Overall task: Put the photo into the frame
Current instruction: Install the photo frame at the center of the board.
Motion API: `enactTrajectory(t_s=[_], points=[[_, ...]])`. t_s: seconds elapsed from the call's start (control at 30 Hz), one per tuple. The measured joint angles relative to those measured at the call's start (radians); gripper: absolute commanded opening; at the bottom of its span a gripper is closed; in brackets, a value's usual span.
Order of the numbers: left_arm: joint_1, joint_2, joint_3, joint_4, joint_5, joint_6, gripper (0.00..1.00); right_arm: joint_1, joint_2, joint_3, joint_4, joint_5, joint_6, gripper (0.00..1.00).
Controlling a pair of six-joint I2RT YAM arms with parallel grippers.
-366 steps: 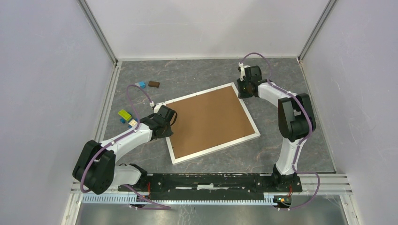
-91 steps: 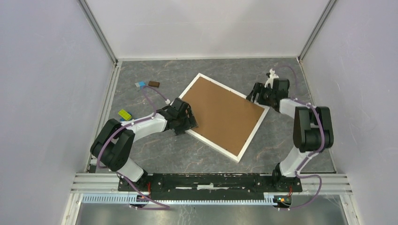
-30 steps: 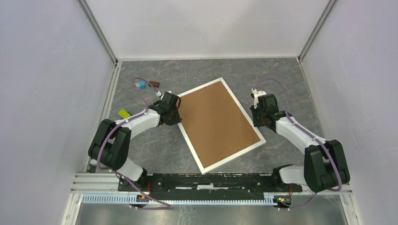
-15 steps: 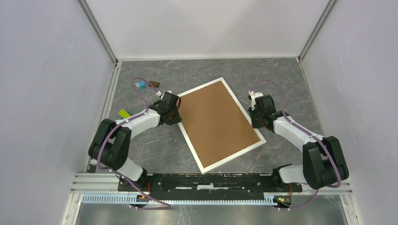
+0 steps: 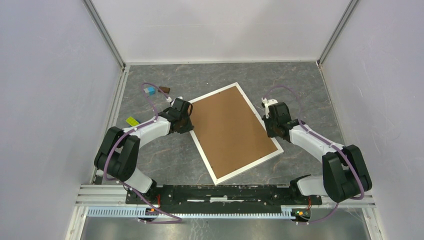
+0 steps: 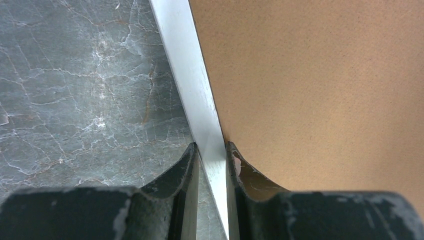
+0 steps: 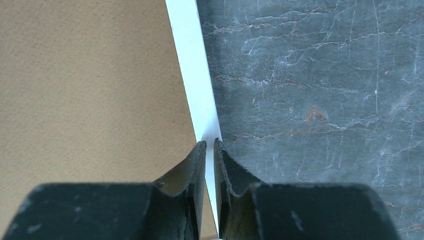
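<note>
The white frame (image 5: pixel 249 166) lies face down on the grey table, with the brown backing board (image 5: pixel 232 132) filling it. The photo is hidden. My left gripper (image 5: pixel 186 120) is at the frame's left rim near its far corner. In the left wrist view it (image 6: pixel 211 146) is shut on the white rim (image 6: pixel 185 65), one finger over the table and one over the board. My right gripper (image 5: pixel 269 130) is at the opposite long rim. In the right wrist view its jaws (image 7: pixel 210 142) stand very close together over the top of the white rim (image 7: pixel 190 60).
A blue block (image 5: pixel 149 91) and a brown block (image 5: pixel 164 90) lie at the far left, under the left arm's cable. A yellow-green block (image 5: pixel 132 121) sits beside the left arm. Pale walls close in the table on three sides.
Over the last second my right gripper has slid a little farther along the frame's right rim and its jaws have narrowed. The frame and left gripper have not moved; before that the frame was turned.
</note>
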Motion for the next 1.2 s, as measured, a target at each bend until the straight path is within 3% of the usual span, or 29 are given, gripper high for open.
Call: enactTrajectory(t_s=[0.37,0.77,1.0,1.2], points=[[0.0,0.0,0.0,0.0,-0.001,0.0,0.02,0.075,0.003,-0.015,0.024,0.102,-0.002,0.18],[0.002,0.001,-0.001,0.008,-0.007,0.0,0.02,0.237,0.072,-0.025,0.135,0.172,0.061,0.19],[0.002,0.001,-0.001,0.008,-0.007,0.0,0.02,0.304,0.076,-0.014,0.132,0.247,0.11,0.29],[0.002,0.001,-0.001,0.008,-0.007,0.0,0.02,0.225,0.056,0.05,-0.034,0.191,0.103,0.36]])
